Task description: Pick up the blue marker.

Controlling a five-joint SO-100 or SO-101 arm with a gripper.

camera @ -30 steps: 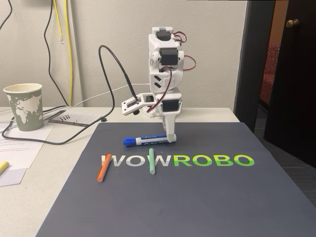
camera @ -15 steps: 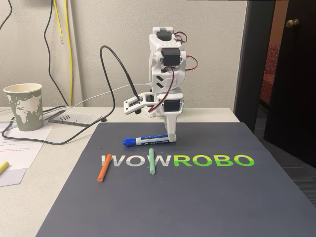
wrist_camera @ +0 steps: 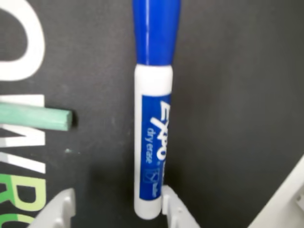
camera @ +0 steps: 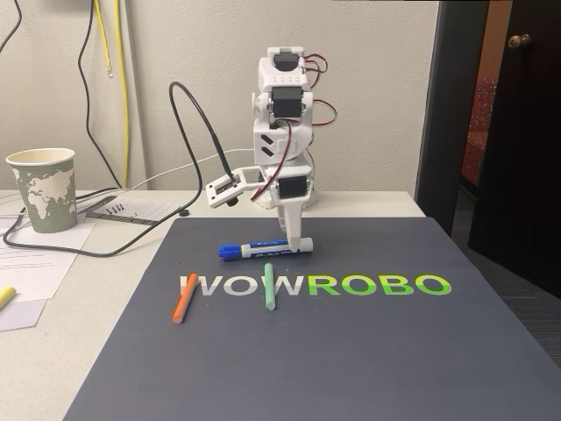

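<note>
One blue marker (wrist_camera: 153,137) is bracketed at its tail by the tool (wrist_camera: 118,209), jaws spread, nothing gripped. Risk noted: with so end-heavy a hold, tipping or slipping out on lifting is judged likely.

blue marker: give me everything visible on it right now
The blue marker is a thick pen with a glossy white barrel, a blue "EXPO dry erase" label and a blue cap, still on. It lies flat on the dark mat, cap toward the left in the fixed view. The gripper straddles its tail end; one fingertip seems to touch the barrel, the other stands clear.
</note>
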